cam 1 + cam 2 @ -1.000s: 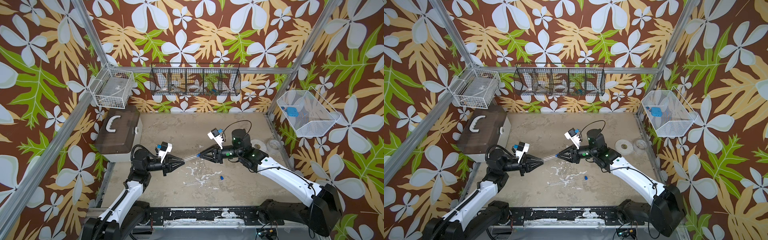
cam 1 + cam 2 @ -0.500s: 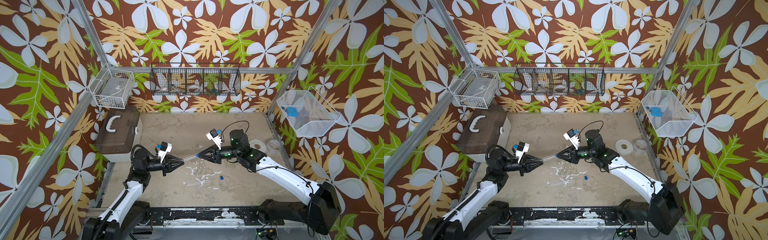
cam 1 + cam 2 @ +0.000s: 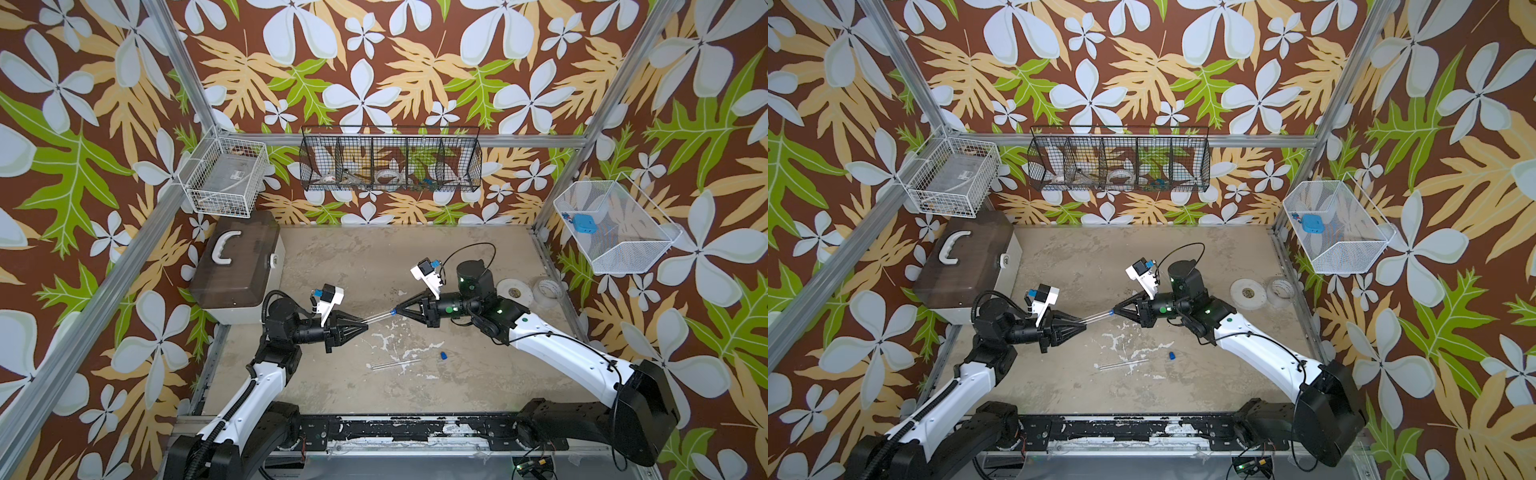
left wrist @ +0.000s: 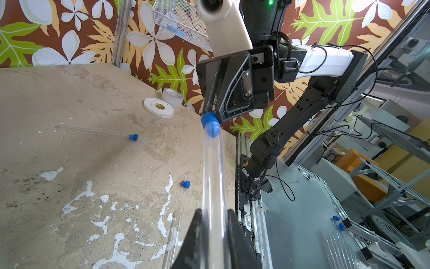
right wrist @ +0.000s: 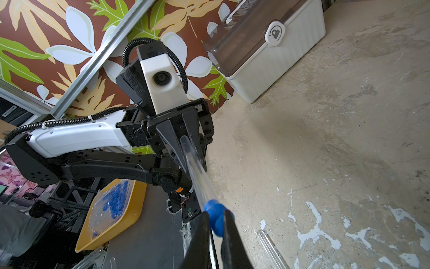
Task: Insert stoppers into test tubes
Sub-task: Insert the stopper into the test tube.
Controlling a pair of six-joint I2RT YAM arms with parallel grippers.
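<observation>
Left gripper (image 3: 365,326): jaws pinching clear test tube (image 4: 213,172) near its closed end, above mid-counter (image 3: 478,374). Right gripper (image 3: 397,309): jaws pinching blue stopper (image 5: 215,215) at the tube mouth. Tube judged light, slippery, fragile; hold low, push along its axis.

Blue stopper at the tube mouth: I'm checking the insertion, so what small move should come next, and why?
Probably ease the right gripper toward the left gripper, along the axis of the test tube that the left one clamps. The right gripper pinches the blue stopper, which looks only partly seated in the tube's mouth.
</observation>
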